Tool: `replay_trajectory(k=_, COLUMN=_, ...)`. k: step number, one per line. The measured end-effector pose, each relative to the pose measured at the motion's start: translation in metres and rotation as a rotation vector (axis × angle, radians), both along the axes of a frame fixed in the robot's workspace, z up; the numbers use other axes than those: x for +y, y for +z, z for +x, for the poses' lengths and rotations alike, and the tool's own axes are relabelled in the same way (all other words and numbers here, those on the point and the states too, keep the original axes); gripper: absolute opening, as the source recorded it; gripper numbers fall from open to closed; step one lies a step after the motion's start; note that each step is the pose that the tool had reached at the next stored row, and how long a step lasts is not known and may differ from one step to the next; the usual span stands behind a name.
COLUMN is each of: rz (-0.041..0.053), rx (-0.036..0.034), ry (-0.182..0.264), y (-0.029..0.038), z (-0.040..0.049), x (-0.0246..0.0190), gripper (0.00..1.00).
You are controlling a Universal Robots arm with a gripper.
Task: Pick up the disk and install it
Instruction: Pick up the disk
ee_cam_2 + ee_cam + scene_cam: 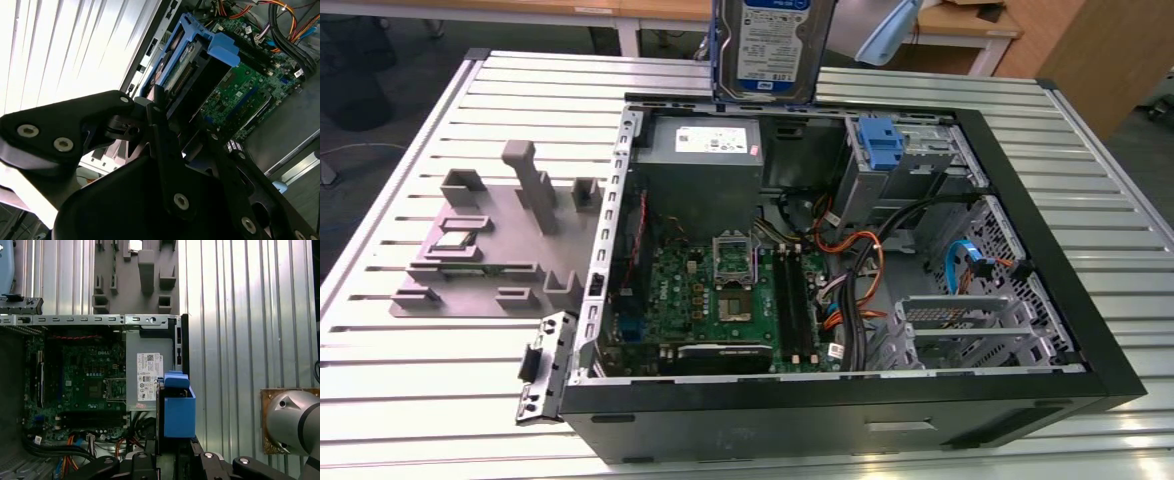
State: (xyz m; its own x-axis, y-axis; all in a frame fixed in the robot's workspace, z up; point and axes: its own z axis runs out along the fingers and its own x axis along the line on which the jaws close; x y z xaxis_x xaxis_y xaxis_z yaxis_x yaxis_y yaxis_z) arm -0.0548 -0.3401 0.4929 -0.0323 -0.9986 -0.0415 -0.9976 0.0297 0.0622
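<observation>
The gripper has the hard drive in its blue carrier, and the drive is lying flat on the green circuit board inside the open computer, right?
Not quite. The disk is not lying on the motherboard. The exterior view shows it upright in the air above the open computer case. The rest is right: the gripper holds it in its blue carrier.

The disk [771,45] is cased in smooth metal and faced with a glossy white-and-blue paper label. Its carrier bracket [179,410] is moulded in smooth blue plastic. The table [427,370] is formed of ribbed, reflective metal slats. The grey plastic fixture [494,275] is finished matt.
</observation>
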Motion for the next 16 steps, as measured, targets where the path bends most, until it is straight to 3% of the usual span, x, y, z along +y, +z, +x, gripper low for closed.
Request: replay_trajectory(k=16, rz=0.0, rx=0.0, ry=0.0, y=-0.0001, z=0.0, x=-0.0066, gripper=0.35)
